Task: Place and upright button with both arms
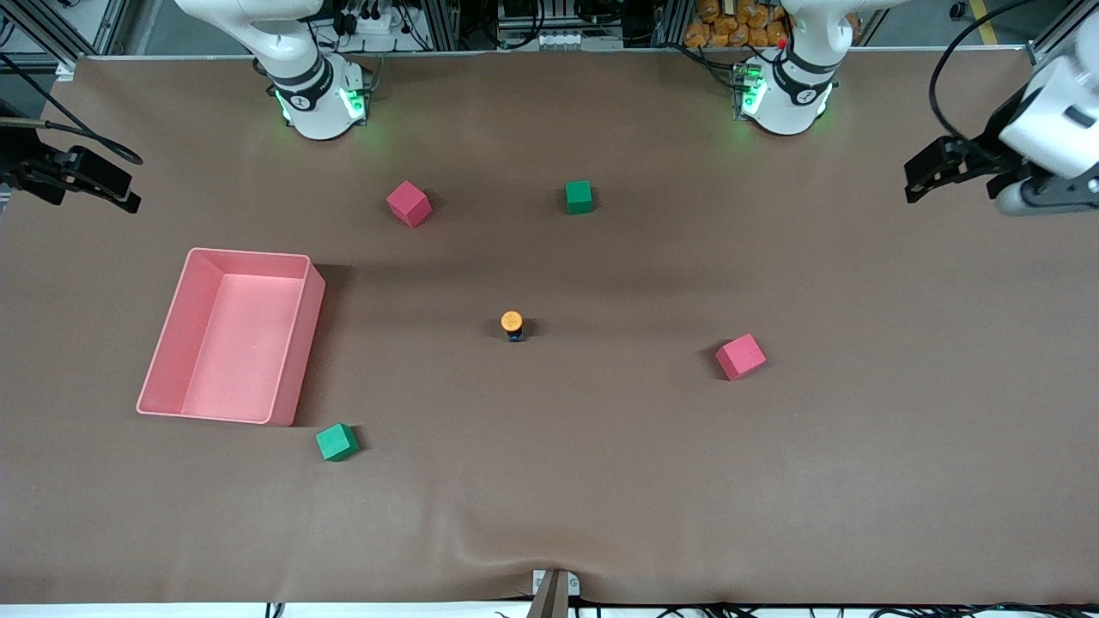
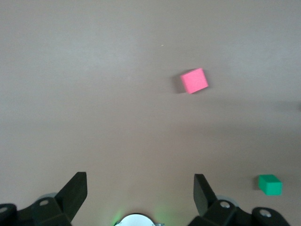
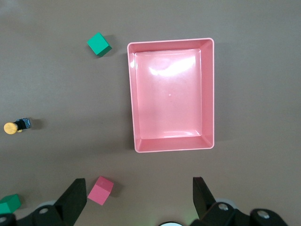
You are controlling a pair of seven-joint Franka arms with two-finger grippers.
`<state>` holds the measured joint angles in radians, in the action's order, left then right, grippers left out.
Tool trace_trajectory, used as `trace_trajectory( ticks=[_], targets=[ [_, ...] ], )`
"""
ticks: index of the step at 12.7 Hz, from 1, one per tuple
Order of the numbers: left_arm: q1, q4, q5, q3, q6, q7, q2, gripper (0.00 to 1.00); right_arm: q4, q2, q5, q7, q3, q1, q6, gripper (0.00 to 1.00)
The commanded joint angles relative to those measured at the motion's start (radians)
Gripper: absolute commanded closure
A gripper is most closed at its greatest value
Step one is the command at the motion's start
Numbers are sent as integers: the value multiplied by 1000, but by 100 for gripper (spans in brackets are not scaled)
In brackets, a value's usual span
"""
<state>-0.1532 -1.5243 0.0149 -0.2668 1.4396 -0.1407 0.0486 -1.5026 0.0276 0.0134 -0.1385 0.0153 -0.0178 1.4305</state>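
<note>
Two robot arms are raised at opposite table ends.
The button stands upright mid-table, orange cap up. Left gripper and right gripper both have fingers spread apart, empty.

The button stands upright on the table, mid-table. The bin lies toward the right arm's end, one cube just beside its nearer corner. Two cubes sit nearer the bases; another cube lies toward the left arm's end.
</note>
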Motion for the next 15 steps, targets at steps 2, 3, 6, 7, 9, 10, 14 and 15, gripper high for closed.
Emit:
trace_trajectory(
  ticks=[2, 3, 6, 7, 9, 10, 14, 15],
  targets=[
    [-91, -113, 69, -3, 40, 85, 106, 0, 12, -1, 16, 8, -5, 15, -13, 0],
    [-91, -188, 69, -2, 112, 87, 153, 0, 12, -1, 16, 8, -5, 15, -13, 0],
    [-91, -188, 60, 1, 133, 90, 142, 0, 12, -1, 16, 8, -5, 16, -15, 0],
    [-91, -166, 59, 1, 130, 90, 128, 0, 12, -1, 16, 8, -5, 16, -13, 0],
    [-91, -102, 59, 1, 92, 90, 88, 0, 12, 0, 16, 8, -5, 15, -18, 0],
    [-91, -74, 47, 1, 64, 92, 71, 0, 12, -1, 16, 8, -5, 16, -18, 0],
    [-92, -50, 16, 3, 30, 90, 54, 0, 12, -1, 16, 8, -5, 16, -18, 0],
    [-92, -50, 14, 3, 28, 90, 56, 0, 12, -1, 16, 8, -5, 16, -18, 0]
  ],
)
